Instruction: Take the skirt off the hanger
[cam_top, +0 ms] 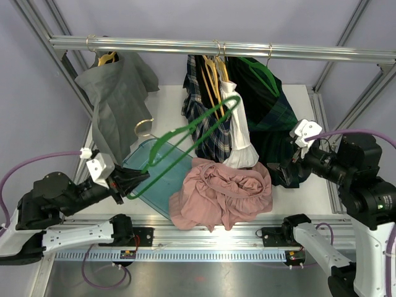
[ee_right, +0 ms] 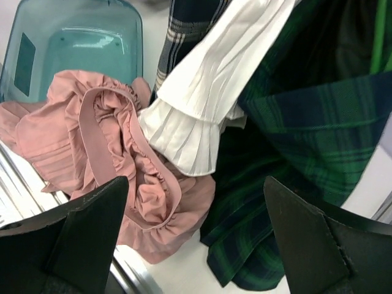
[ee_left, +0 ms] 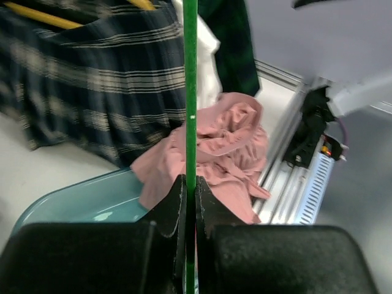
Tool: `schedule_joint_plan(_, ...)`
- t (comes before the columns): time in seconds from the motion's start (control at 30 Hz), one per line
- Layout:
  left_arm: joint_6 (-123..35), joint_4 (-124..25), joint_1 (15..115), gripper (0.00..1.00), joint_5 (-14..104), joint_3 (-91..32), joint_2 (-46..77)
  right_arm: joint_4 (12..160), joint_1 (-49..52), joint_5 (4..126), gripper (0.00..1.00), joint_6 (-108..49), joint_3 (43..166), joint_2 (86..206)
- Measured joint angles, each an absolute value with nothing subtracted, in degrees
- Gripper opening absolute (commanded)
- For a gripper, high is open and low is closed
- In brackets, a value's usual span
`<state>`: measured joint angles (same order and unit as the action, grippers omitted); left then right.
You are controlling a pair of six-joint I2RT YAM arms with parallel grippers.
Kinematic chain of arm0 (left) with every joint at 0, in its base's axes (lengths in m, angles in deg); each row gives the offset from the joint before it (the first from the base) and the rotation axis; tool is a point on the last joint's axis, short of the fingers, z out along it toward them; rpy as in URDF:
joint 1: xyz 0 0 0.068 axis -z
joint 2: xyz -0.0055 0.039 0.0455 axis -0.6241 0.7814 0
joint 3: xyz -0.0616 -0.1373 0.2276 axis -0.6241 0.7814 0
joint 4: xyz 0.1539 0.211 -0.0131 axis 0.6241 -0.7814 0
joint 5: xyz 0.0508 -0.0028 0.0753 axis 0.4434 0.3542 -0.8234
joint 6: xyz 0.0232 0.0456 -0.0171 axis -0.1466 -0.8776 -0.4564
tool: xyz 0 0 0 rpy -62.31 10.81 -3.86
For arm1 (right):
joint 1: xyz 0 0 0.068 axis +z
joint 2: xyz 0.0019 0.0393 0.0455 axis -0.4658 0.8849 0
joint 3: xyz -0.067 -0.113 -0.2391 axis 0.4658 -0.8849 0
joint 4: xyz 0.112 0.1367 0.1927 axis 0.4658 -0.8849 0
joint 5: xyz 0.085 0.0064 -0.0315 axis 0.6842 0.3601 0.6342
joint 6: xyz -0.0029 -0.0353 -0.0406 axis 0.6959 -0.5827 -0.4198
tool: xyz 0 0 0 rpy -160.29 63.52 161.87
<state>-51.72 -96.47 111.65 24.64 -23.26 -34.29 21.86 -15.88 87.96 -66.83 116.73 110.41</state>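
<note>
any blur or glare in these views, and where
Top external: sharp, with a bright glare patch on the metal rail just below the pink skirt. Left wrist: the plaid skirt looks smeared, the green hanger crisp. Right wrist: the white pleated skirt sharp, the near fingers soft and dark.

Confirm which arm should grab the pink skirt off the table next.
Right, probably. The right gripper is open and hangs high up beside the pink skirt, which lies in a loose heap. The left gripper is shut on the green hanger, so it is busy.
</note>
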Motion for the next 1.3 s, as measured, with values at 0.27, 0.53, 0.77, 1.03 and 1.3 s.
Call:
schedule_joint_plan(0.27,-47.5,-101.0,111.6,0.00,5.9,-22.0,-36.0,28.2,-16.3,95.1,0.99,-62.6,103.4,107.5)
schedule_joint_plan(0.53,-43.0,-101.9,111.6,0.00,-13.7,-20.4,-33.9,33.9,-16.8,103.7,0.99,-60.5,92.6,107.7)
schedule_joint_plan(0.77,-42.5,-96.7,108.4,0.00,-19.6,-23.0,-17.0,37.9,-19.3,109.1,0.99,-58.9,86.1,105.9)
schedule_joint_plan(1.03,-42.1,-89.0,90.8,0.00,-8.5,-28.1,-4.3,40.6,-20.8,112.8,1.00,-58.3,82.0,102.2)
schedule_joint_plan(1.3,-40.8,-84.2,85.6,0.00,-0.1,-37.8,4.3,41.8,-21.2,113.9,0.99,-58.4,78.4,100.9)
